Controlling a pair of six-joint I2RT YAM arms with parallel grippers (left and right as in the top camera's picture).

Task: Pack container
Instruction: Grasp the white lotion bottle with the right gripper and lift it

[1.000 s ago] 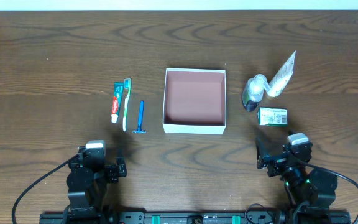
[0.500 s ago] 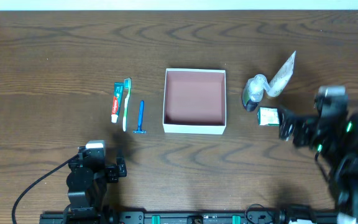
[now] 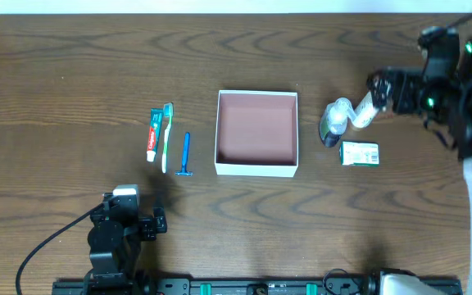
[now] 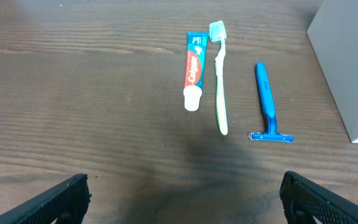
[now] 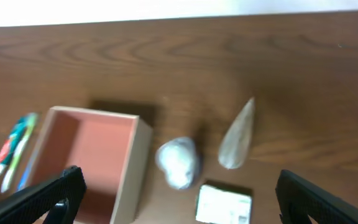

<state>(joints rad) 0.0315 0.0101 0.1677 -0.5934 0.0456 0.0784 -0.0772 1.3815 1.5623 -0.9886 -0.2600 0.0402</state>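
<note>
Right hand hangs over the far right of the desk in the overhead view, just above the upper end of a pale tube. The tube's lower end is a small gap away from a small bottle, and a green-and-white packet lies just beside them. The container sits mid-desk, open and with nothing in it. To its left a toothpaste, a toothbrush and a blue razor lie side by side. The left hand is parked near the front edge.

From the left wrist, that hand's fingers are spread wide with nothing between them. The three left-side items lie ahead of it, with the container's white wall at the right edge.

From the right wrist, the picture is blurred. The fingers are wide apart and empty, high over the bottle, tube and packet, with the container to the lower left.

The step looks like a reach for the tube. It would go best with the fingers set across the tube's narrow width, near its free upper end and away from the bottle. The descent should be straight, so that neither neighbour is nudged.
</note>
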